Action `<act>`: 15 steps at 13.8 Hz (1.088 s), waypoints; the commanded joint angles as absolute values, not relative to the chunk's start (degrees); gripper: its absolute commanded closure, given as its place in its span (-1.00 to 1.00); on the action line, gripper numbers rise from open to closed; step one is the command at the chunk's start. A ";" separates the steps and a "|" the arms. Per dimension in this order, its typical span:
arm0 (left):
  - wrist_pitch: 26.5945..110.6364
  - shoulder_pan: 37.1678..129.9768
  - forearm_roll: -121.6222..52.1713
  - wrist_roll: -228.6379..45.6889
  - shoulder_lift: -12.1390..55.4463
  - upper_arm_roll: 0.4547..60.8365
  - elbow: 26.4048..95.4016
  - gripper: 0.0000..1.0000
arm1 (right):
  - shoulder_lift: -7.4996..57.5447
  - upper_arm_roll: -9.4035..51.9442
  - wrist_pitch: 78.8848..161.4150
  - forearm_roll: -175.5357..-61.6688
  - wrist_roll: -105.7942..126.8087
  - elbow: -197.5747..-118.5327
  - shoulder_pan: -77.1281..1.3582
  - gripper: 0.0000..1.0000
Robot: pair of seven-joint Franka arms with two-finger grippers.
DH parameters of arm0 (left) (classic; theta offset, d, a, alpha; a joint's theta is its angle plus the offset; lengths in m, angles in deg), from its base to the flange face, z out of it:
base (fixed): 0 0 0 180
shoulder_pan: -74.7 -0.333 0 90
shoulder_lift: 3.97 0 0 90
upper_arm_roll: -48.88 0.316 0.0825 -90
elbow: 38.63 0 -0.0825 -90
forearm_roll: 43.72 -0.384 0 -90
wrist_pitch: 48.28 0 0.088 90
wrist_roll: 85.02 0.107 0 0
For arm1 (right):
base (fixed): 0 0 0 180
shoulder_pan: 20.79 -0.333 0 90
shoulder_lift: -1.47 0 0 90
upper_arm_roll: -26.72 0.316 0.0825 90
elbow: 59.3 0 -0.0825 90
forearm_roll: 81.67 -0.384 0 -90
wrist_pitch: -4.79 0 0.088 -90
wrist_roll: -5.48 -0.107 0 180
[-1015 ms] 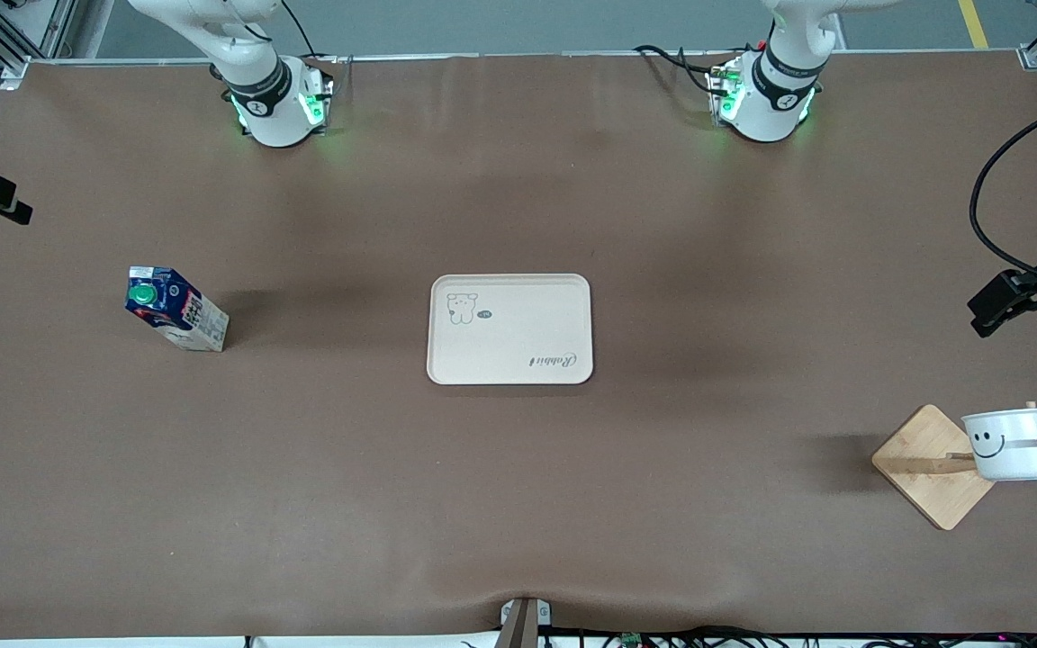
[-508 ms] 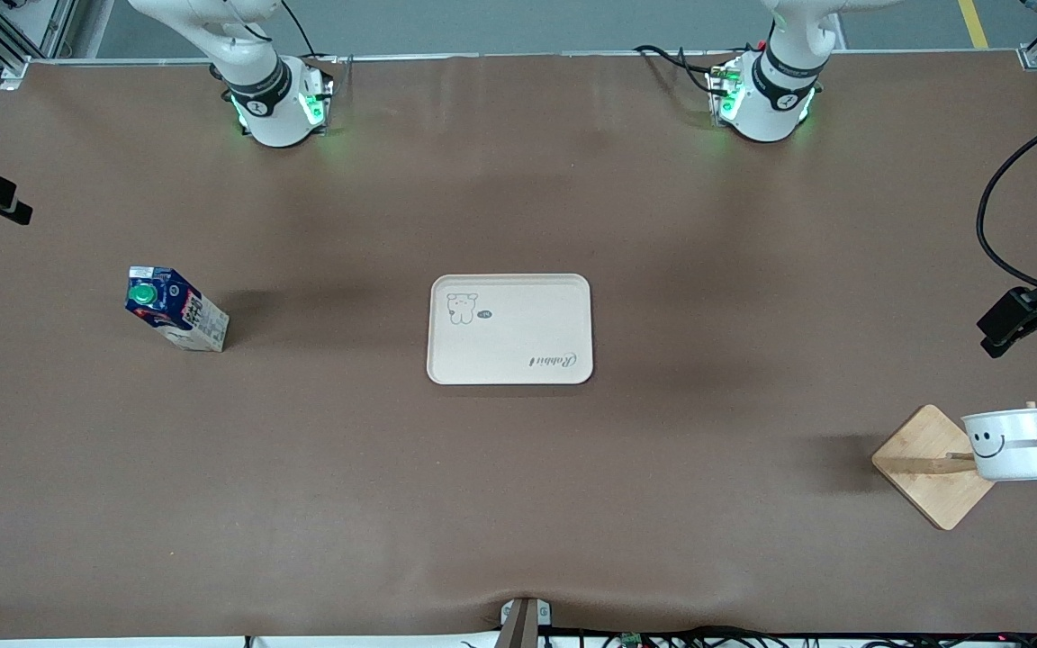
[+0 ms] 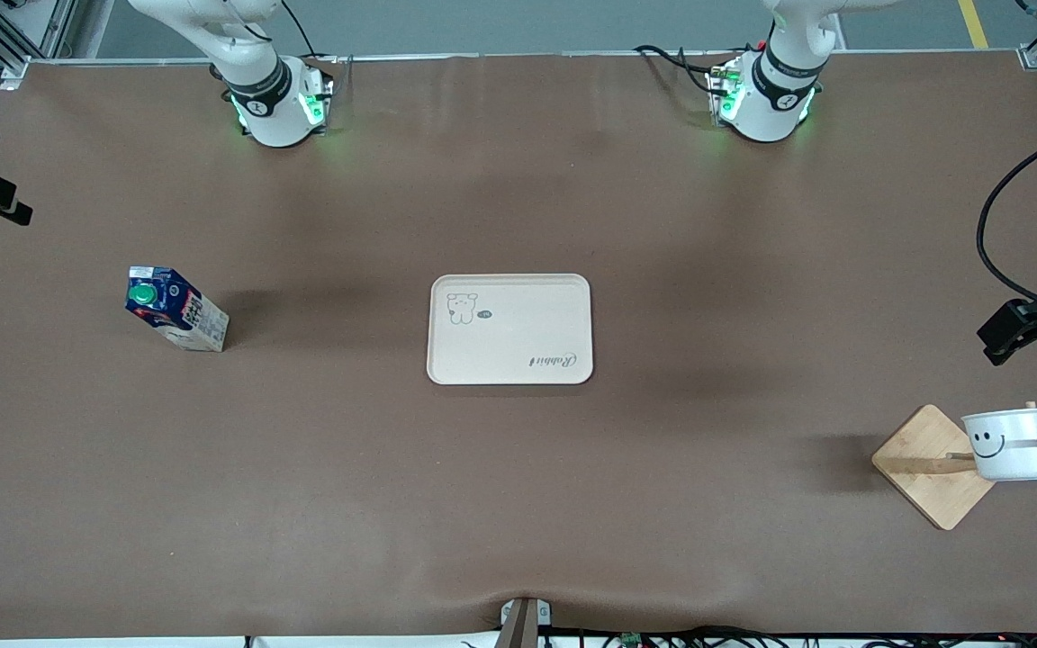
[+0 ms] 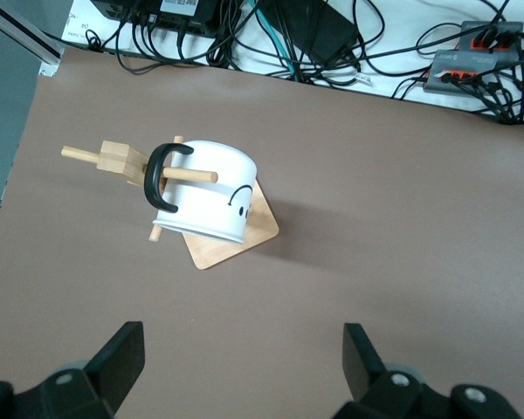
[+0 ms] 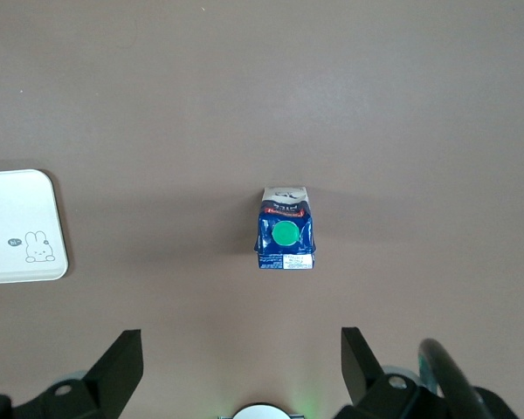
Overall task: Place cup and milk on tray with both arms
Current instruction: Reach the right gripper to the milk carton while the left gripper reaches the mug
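A wide brown surface (image 3: pixel 518 468) is carrying everything in the scene. At its middle, a flat cream tray (image 3: pixel 509 329) is lying with nothing on it, a small rabbit drawing in one corner and the script word "Rabbit" in another.

Toward the right arm's end of the surface, the milk (image 3: pixel 175 309) is standing upright, a small dark-blue carton with a round green cap, well apart from the tray. In the right wrist view, the milk (image 5: pixel 285 239) is sitting directly below the camera with its green cap facing up. The right gripper (image 5: pixel 241 367) is hanging high over the milk, its jaws spread wide and holding nothing.

Toward the left arm's end, nearer the front camera than the tray, the cup (image 3: pixel 1010 445) is hanging on its side from a wooden peg of a wooden stand (image 3: pixel 931 465). It is a white mug with a black smiley face, and the peg is passing through its black loop handle. The left wrist view is looking down on the cup (image 4: pixel 211 202) and the stand's square base.

The left gripper (image 3: pixel 1011 332) is hovering at the edge of the surface, close to the cup and stand. Its jaws are open wide and gripping nothing.
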State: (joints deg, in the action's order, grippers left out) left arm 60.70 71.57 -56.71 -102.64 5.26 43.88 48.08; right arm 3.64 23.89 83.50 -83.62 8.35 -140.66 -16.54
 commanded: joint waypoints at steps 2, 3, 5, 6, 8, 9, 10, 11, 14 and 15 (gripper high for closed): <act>61.83 70.66 -54.81 -103.30 8.16 43.87 48.81 -1.00 | 7.17 24.17 83.19 -83.96 9.17 -139.45 -15.69 -1.00; 64.02 70.39 -54.53 -104.35 8.07 43.96 50.12 -1.00 | 8.31 24.08 83.37 -83.69 9.17 -139.45 -15.60 -1.00; 69.37 67.85 -53.31 -108.21 7.55 43.70 53.98 -1.00 | 12.00 24.08 82.93 -83.95 9.26 -139.45 -14.47 -1.00; 72.45 67.67 -52.69 -110.05 7.20 43.70 56.35 -1.00 | 12.19 24.08 83.28 -83.69 9.43 -139.54 -14.37 -1.00; 77.99 67.05 -52.33 -112.87 6.32 43.70 60.31 -1.00 | 12.46 24.00 83.19 -83.34 9.26 -139.89 -14.28 -1.00; 79.67 67.05 -52.16 -114.71 6.05 43.70 61.55 -1.00 | 12.98 23.99 82.93 -83.25 9.25 -140.41 -14.28 -1.00; 80.90 67.05 -52.15 -116.56 6.14 43.70 62.17 -1.00 | 13.77 24.08 83.01 -83.25 9.08 -141.03 -14.37 -1.00; 82.13 67.05 -52.15 -117.97 6.31 43.70 62.61 -1.00 | 14.91 24.00 83.45 -83.25 8.99 -141.73 -14.63 -1.00; 89.15 66.01 -52.15 -119.30 6.05 43.70 66.82 -1.00 | 19.47 24.08 86.87 -79.76 9.34 -142.96 -15.07 -1.00; 91.44 65.21 -52.15 -119.30 6.05 43.70 67.97 -1.00 | 19.57 24.08 88.88 -78.95 9.43 -144.97 -14.99 -1.00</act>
State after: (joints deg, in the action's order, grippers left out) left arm 86.98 66.86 -52.89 -118.95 8.31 43.93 63.47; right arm 17.88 23.82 86.60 -81.44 8.55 -143.36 -15.03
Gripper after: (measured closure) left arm 0.000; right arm 0.000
